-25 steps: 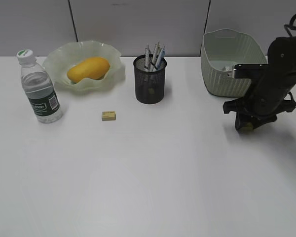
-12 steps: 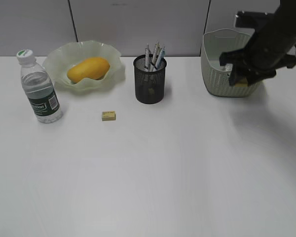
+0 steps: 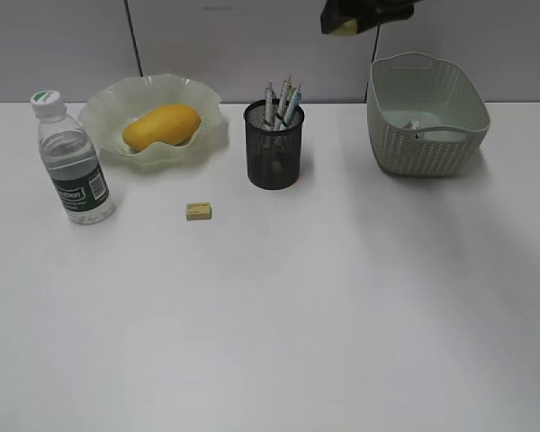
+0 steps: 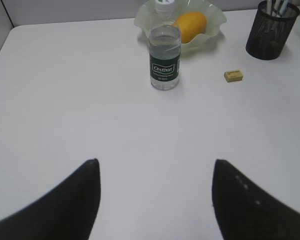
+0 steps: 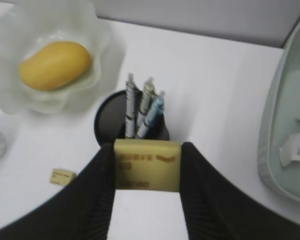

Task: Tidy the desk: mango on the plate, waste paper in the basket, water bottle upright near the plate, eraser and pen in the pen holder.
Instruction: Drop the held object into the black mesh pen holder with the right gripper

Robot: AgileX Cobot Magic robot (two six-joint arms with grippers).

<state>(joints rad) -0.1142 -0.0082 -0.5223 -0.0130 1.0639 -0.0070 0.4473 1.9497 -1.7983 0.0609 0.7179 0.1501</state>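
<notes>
Between right fingers [image 5: 146, 172], clamped yellow eraser [image 5: 147, 165].

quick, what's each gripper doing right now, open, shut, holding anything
Left gripper: open, holding nothing.
Right gripper: shut on a yellow eraser, above the pen holder.

You have a smooth, matt white bench [image 3: 270, 324]. The plate [image 3: 103, 112] looks like translucent, frosted pale-green plastic; at its centre the mango [image 3: 161, 125] has smooth, softly shining skin. At its nine o'clock, the water bottle [image 3: 70, 162] is clear glossy plastic with a printed label. The pen holder [image 3: 274, 148] is black wire mesh. The basket [image 3: 432, 148] is matt plastic with woven-look ribbing, crumpled waste paper [image 5: 296, 146] inside.
</notes>
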